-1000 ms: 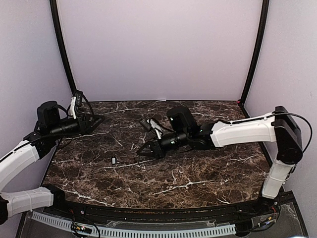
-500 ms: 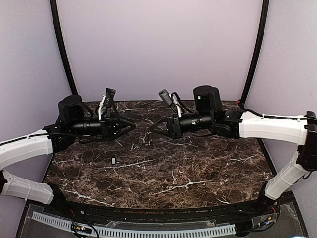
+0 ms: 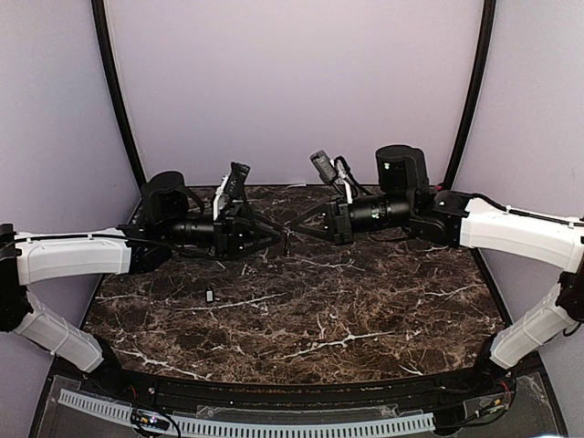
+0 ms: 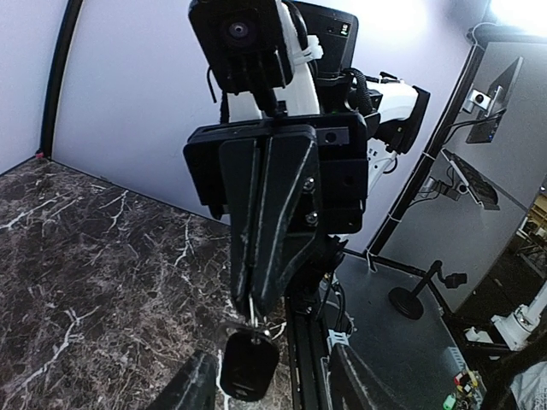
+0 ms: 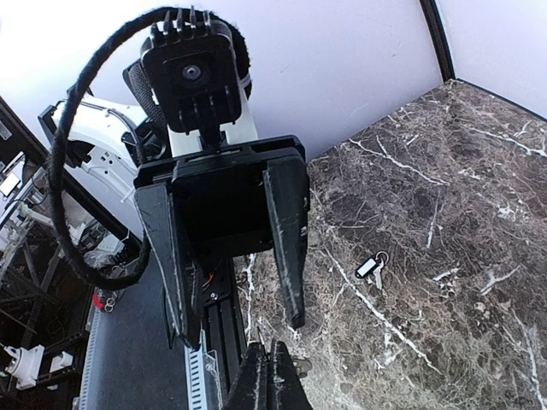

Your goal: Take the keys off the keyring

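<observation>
Where the arms meet: above the table (image 3: 365, 310), tips facing, apparently so one holds while the other pulls.
Right gripper (image 4: 250, 309): pinched closed on the keyring (image 4: 253, 325), presenting it in mid-air.
Hanging key (image 4: 248, 369): dark, dangling under the ring, between the left fingers.
Left gripper (image 5: 244, 331): spread wide, holding nothing, seemingly lined up to take that key.
Tagged key (image 3: 209, 295) on its own ring: lying apart on the table, likely already off.

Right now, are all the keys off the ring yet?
Not yet. One tagged key on its own ring already lies on the table. The right gripper is shut on the keyring, a dark key dangling from it. The open left gripper must pull that off.
</observation>
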`<action>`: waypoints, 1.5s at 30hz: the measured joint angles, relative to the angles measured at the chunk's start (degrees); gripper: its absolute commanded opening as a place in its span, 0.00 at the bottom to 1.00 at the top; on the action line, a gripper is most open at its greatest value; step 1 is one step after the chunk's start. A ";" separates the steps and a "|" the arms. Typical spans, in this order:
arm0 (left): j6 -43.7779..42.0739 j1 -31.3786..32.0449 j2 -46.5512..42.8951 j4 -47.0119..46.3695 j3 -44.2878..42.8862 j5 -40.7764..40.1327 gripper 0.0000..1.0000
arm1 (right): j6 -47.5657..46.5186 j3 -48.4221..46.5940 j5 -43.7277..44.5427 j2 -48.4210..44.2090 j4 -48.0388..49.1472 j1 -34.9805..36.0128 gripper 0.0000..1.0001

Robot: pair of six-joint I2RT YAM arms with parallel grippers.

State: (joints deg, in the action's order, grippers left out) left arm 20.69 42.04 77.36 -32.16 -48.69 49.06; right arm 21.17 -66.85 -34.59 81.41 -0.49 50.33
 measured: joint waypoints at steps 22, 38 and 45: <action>2.56 1.57 3.65 -3.91 -1.75 1.42 0.14 | -1.20 0.00 -0.70 -0.44 -2.34 -0.09 0.00; 6.12 1.88 4.26 -8.76 -0.13 -0.50 0.00 | -0.96 0.33 1.07 -1.42 -2.34 -0.15 0.57; 10.71 2.25 4.22 -13.92 1.29 -2.32 0.00 | 0.52 8.85 3.17 -8.17 5.44 -0.22 0.69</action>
State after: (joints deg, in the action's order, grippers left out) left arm 31.40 44.29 81.58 -46.09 -47.40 46.74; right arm 21.69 -58.00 -31.42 73.23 4.95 50.11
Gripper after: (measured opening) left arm 0.008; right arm 0.687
